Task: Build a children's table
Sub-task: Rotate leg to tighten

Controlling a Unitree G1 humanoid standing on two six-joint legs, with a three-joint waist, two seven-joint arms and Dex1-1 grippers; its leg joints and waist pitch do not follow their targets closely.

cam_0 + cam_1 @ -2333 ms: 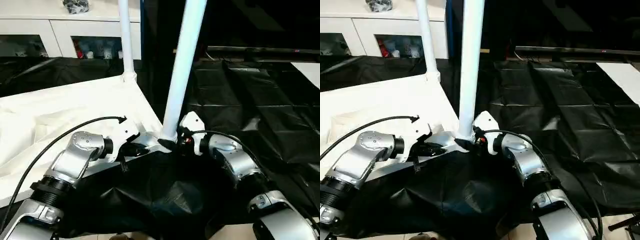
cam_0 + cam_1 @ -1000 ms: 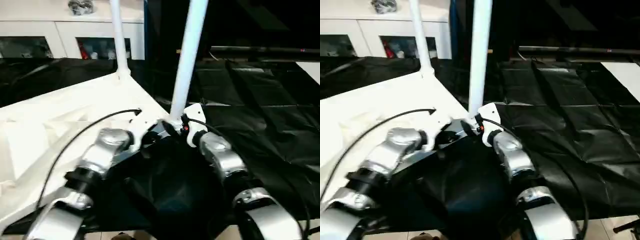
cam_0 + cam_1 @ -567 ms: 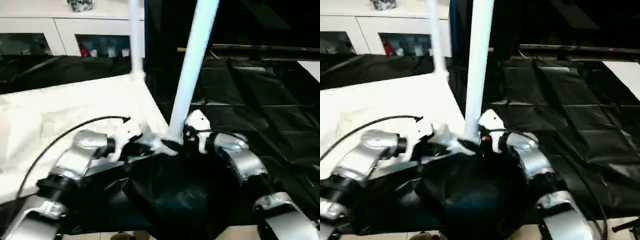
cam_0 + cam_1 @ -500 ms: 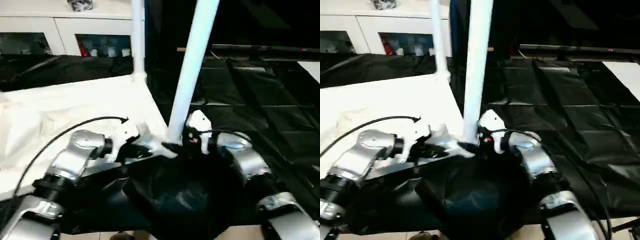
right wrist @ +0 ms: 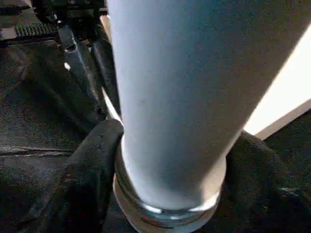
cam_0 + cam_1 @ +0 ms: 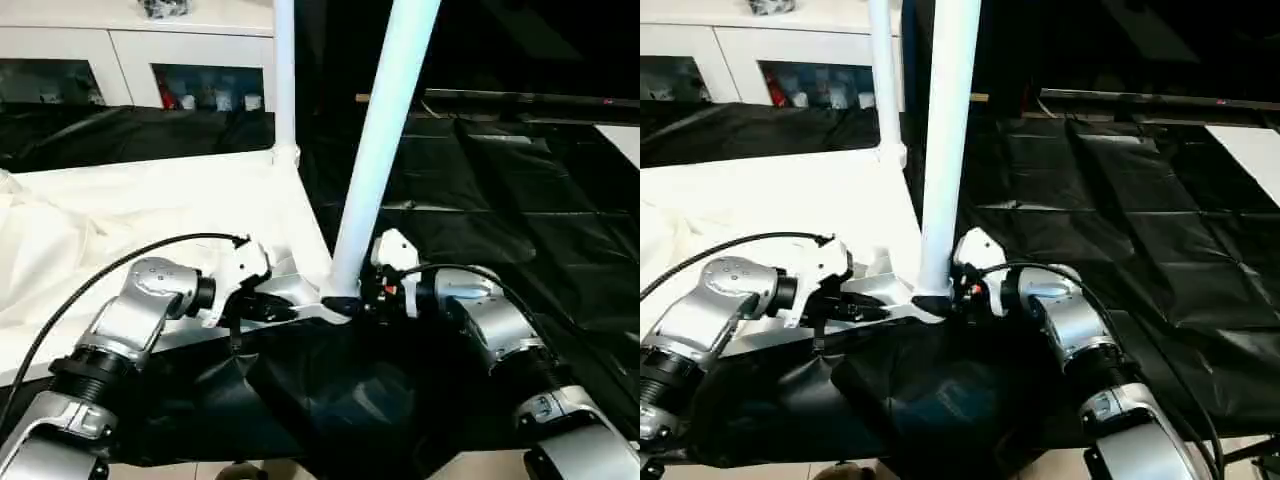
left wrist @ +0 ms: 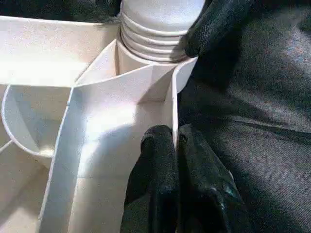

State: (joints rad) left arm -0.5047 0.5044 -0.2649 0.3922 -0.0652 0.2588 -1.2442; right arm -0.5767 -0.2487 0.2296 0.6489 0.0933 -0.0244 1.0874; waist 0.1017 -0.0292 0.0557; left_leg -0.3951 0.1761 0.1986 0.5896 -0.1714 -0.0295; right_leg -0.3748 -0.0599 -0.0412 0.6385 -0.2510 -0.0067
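Your table top (image 6: 150, 215) lies ribs-up on the black sheet (image 6: 520, 230). Near leg (image 6: 375, 150) stands upright in the top's near corner socket; a second leg (image 6: 284, 80) stands in the far corner. Your left gripper (image 7: 176, 145) is pinched tight on the top's edge wall right beside the near leg. Your right gripper (image 5: 170, 160) wraps the near leg's base, one finger (image 5: 92, 165) on each side, touching.

near leg (image 6: 385, 140) top cropped, cabinet (image 6: 130, 60) contents indistinct
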